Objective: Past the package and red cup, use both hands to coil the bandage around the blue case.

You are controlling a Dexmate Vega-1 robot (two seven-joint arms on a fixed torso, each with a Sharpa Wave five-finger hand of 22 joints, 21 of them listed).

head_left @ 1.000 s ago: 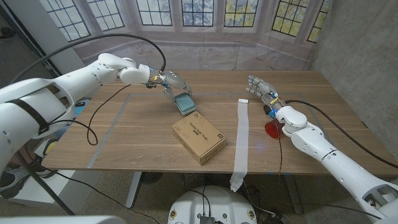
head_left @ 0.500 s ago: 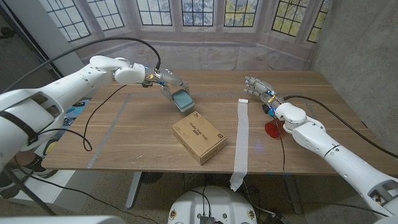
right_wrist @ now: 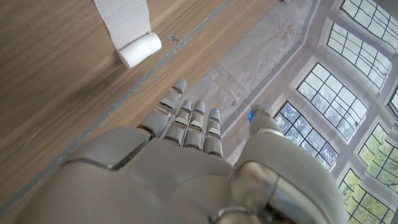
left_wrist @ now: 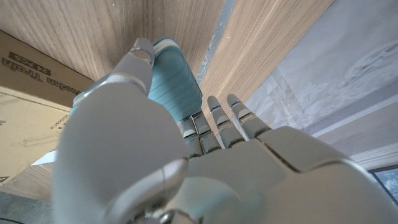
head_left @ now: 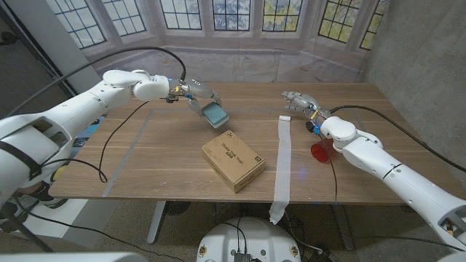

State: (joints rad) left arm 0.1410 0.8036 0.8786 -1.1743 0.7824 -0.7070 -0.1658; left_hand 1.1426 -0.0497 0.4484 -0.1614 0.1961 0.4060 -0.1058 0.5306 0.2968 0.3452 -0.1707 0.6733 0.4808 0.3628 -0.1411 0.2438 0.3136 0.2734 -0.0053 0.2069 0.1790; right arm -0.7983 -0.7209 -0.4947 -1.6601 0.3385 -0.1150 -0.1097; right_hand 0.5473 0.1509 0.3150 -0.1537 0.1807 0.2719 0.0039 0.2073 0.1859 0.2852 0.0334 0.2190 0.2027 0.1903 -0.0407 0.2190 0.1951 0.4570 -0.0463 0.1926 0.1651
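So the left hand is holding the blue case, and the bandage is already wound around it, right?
Not quite. The left hand does hold the blue case, but the bandage lies unrolled on the table, apart from the case, as the head view shows.

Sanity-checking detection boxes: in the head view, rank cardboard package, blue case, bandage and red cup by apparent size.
1. Cardboard package
2. Bandage, long thin strip; area near the package's, so unsure
3. Blue case, partly covered by the left hand
4. Red cup, partly hidden
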